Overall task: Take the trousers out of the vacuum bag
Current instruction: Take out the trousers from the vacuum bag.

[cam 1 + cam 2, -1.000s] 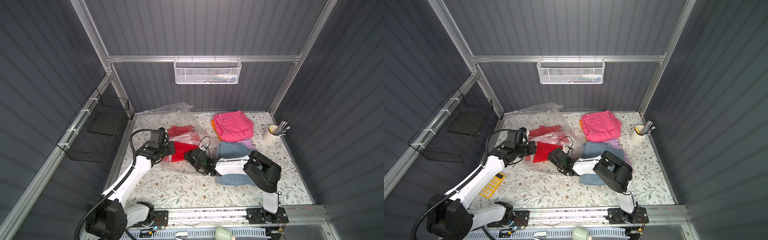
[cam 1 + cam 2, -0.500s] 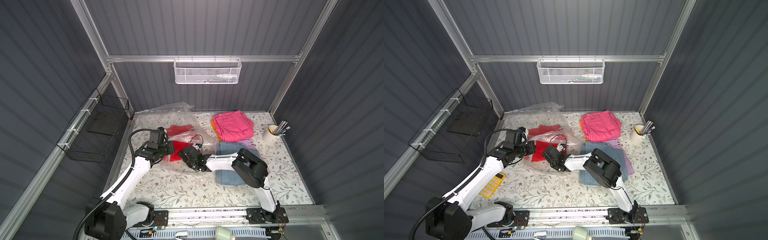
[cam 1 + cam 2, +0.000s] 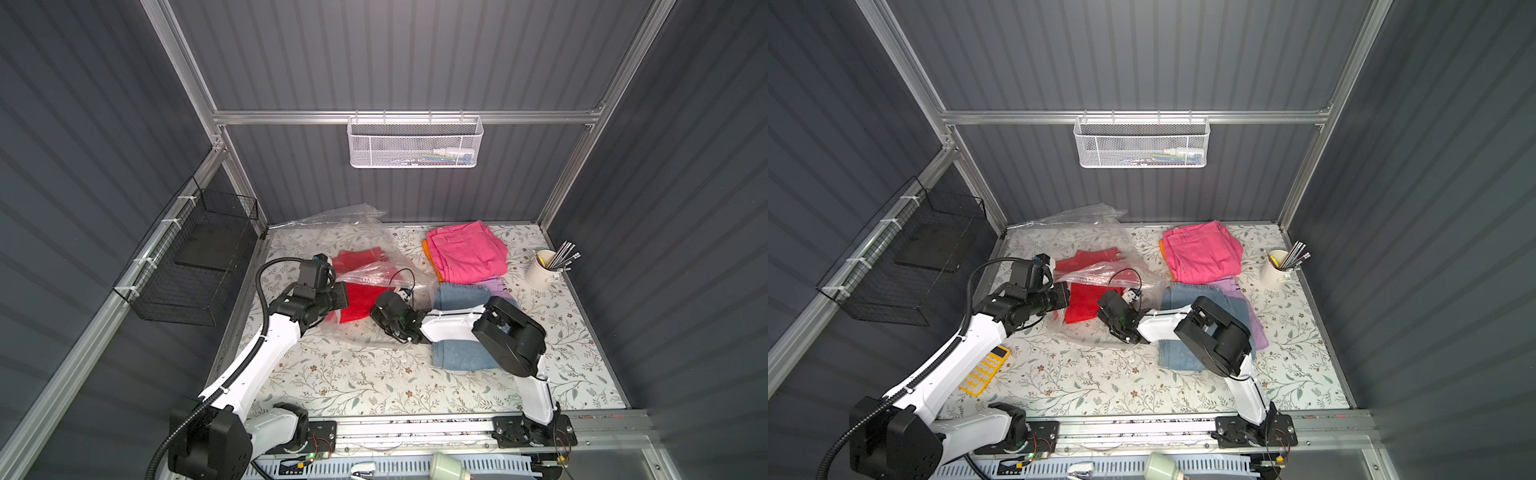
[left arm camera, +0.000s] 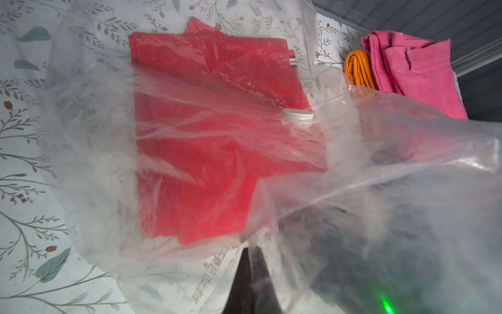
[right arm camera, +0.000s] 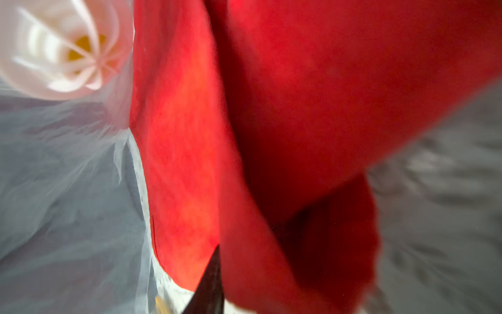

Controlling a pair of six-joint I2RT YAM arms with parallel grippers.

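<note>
Seemingly the last pair: left gripper (image 3: 341,296) pinches the bag (image 3: 357,222); right gripper (image 3: 376,311) is at the red trousers (image 3: 356,302) mid-frame, and I cannot tell its grip. Next: drag them rightward.

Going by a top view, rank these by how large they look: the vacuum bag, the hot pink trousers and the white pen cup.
1. vacuum bag, crumpled but clearly the widest spread
2. hot pink trousers
3. white pen cup
</note>
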